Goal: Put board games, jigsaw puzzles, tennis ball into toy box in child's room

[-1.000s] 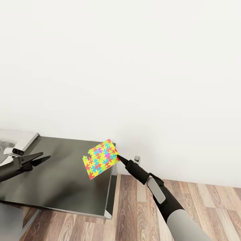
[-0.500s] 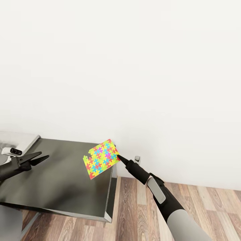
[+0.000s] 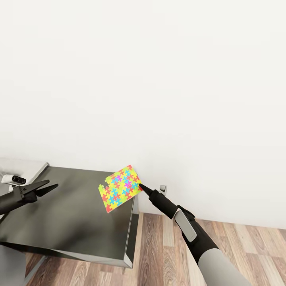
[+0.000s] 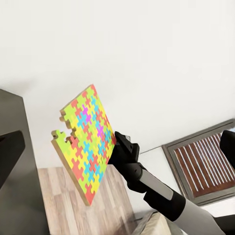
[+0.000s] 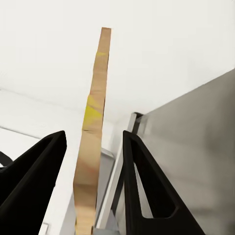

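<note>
White wall (image 3: 159,79) takes up most of head view, wood floor (image 3: 238,246) at lower right. Dark-grey table (image 3: 67,214) sits against wall. Right gripper (image 3: 140,186) pinches jigsaw puzzle (image 3: 120,188) by its edge, held tilted in air above table's far right corner. Left gripper (image 3: 51,185) hangs over table's left part, fingers wide open, holding nothing.

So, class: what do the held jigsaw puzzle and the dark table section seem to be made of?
Jigsaw puzzle: looks like thin wood or fibreboard, since the right wrist view shows a tan, unpainted edge, with a matte printed face in bright colours. Table: a dark grey, smooth, slightly glossy top with faint reflections, perhaps laminate or lacquered board. The right gripper holds the puzzle.
</note>
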{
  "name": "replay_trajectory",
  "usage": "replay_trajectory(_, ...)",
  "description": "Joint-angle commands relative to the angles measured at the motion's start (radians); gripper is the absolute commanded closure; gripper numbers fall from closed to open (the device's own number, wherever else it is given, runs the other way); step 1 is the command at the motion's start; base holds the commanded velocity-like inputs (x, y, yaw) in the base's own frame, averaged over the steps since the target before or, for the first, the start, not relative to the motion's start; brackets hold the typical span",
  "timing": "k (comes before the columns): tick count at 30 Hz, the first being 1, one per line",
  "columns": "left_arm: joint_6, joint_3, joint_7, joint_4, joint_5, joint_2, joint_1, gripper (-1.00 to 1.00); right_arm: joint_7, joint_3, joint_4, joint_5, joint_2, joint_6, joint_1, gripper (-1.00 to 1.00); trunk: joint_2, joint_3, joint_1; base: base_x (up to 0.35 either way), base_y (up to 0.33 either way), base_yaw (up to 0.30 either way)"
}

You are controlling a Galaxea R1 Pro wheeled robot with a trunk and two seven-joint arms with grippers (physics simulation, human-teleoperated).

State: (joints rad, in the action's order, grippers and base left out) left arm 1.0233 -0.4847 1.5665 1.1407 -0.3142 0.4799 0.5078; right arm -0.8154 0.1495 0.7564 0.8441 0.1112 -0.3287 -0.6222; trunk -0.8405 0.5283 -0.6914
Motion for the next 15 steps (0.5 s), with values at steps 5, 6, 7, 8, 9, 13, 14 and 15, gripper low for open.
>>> replay_trajectory(5, 0.011, 0.001, 0.004, 0.001, 0.001, 0.0, 0.0, -1.0, 0.0, 0.001, 0.0, 0.01, -0.001, -0.009, -0.001, 1.0, -0.001, -0.007, 0.0, 0.0, 0.0, 0.0)
replay_trajectory(6, 0.011, 0.001, 0.004, 0.001, 0.001, 0.0, 0.0, -1.0, 0.0, 0.0, 0.0, 0.01, -0.001, -0.009, -0.001, 1.0, -0.001, -0.009, 0.0, 0.0, 0.0, 0.0)
replay_trajectory(7, 0.011, 0.001, 0.004, 0.001, 0.001, 0.0, 0.0, -1.0, -0.001, 0.0, 0.0, 0.01, -0.001, -0.009, -0.001, 1.0, -0.001, -0.011, 0.0, 0.0, 0.0, 0.0)
replay_trajectory(8, 0.011, 0.001, 0.004, 0.001, 0.001, 0.0, 0.0, -1.0, -0.001, 0.001, 0.0, 0.01, -0.001, -0.009, -0.001, 1.0, -0.001, -0.012, 0.0, 0.0, 0.0, 0.0)
replay_trajectory(9, 0.011, 0.001, 0.004, 0.001, 0.001, 0.0, 0.0, -1.0, 0.0, 0.001, 0.0, 0.01, -0.001, -0.009, -0.001, 1.0, -0.001, -0.014, 0.0, 0.0, 0.0, 0.0)
replay_trajectory(13, 0.011, 0.002, 0.004, 0.001, 0.001, 0.0, 0.0, -1.0, 0.001, 0.0, 0.0, 0.01, -0.001, -0.009, -0.001, 1.0, -0.001, -0.021, 0.0, 0.0, 0.0, 0.0)
replay_trajectory(14, 0.011, 0.002, 0.004, 0.001, 0.001, 0.0, 0.0, -1.0, 0.001, -0.001, 0.0, 0.01, -0.001, -0.009, -0.001, 1.0, -0.001, -0.022, 0.0, 0.0, 0.0, 0.0)
replay_trajectory(15, 0.011, 0.002, 0.004, 0.001, 0.001, 0.0, 0.0, -1.0, 0.002, -0.001, 0.0, 0.011, -0.001, -0.009, -0.001, 1.0, -0.001, -0.024, 0.0, 0.0, 0.0, 0.0)
